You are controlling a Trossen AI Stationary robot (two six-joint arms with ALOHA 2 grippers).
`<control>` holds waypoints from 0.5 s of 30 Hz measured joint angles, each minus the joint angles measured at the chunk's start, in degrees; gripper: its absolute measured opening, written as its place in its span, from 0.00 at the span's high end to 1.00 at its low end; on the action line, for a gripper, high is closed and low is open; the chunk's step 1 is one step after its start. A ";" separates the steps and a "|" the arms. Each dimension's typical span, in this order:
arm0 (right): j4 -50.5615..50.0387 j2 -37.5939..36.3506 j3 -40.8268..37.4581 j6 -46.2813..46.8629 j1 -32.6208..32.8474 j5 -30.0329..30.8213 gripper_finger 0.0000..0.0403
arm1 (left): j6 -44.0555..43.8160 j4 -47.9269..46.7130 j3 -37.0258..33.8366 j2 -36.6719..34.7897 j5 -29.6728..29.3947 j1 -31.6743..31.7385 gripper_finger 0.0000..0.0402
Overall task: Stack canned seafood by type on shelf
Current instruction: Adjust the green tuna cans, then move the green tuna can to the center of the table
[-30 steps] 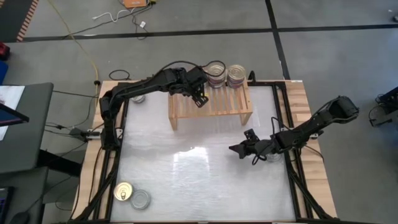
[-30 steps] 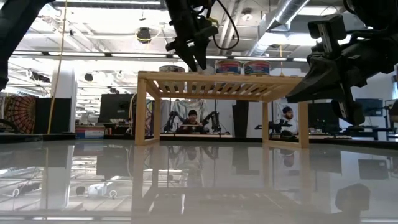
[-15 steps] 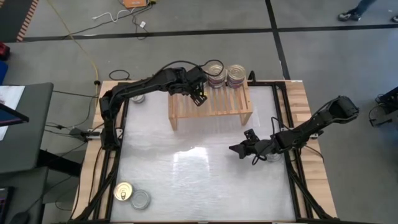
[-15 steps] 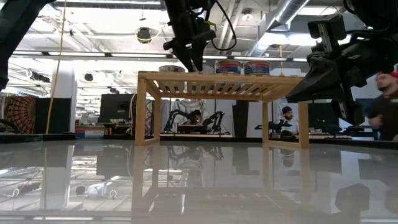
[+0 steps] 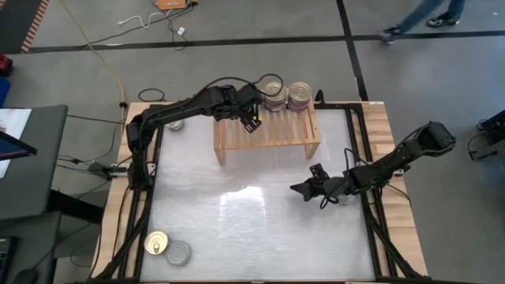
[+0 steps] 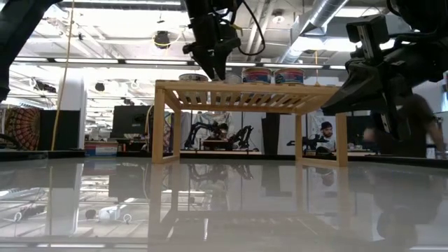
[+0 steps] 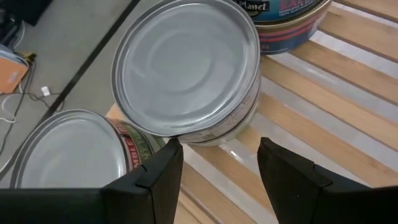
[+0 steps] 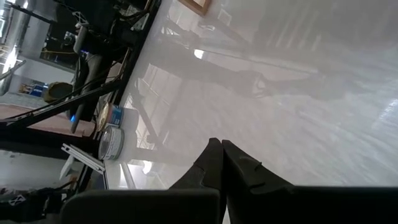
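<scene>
The left gripper, fingers apart and empty, hovers over the shelf, with a silver-topped tin directly ahead on the rear slats. The right gripper, fingers together, waits above the table. 2 loose tins lie at the near-left corner, closer to the left arm.

Right gripper closed, dark fingers pressed together with no gap, holding nothing, poised over the pale, glossy table. Ahead of the fingertips, a blurred dark reflection across the sheen. Well off to one side at the table's edge, two tins close together, one gold-topped, one silver. Far ahead, a light-wood corner of the shelf.
</scene>
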 joint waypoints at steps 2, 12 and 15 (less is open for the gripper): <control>0.02 0.00 0.00 0.02 0.19 0.02 0.93 | 0.01 -0.26 -0.04 -0.44 -0.08 -0.31 0.51; -2.53 -1.16 2.73 -0.75 0.50 0.05 0.95 | -4.15 -5.17 -0.04 -7.84 0.58 -3.06 0.51; -9.59 -1.56 5.69 -0.98 0.33 0.06 0.95 | -5.99 -7.21 -0.11 -11.26 7.02 -3.54 0.51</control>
